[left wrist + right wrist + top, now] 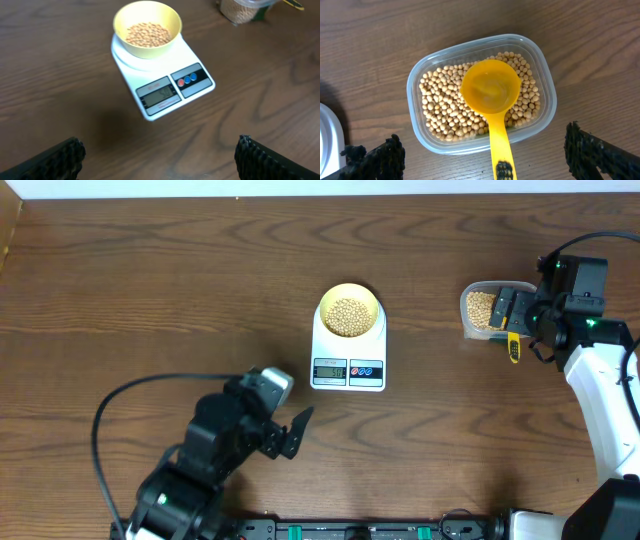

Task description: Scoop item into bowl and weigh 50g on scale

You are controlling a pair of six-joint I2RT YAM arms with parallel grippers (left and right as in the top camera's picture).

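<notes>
Beans point(147, 34) fill the bowl point(348, 306) on the scale point(347, 366); more beans sit in the tub point(481, 92) right of the scale, scoop point(491, 95) resting on them. Left gripper point(292, 432), near the scale's front, jaws wide apart, holding nothing. Right gripper point(485, 152) over the tub, jaws spread, gripping nothing.

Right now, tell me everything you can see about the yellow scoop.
The scoop is bright yellow, glossy like plastic, with a round shallow cup and a long flat handle. Its cup faces up and is empty. It rests on the beans in the clear plastic tub, handle reaching over the tub's near rim. The right gripper hangs above it with its fingers spread wide on either side, touching nothing. From overhead, the handle end pokes out below the tub at the table's right side.
</notes>
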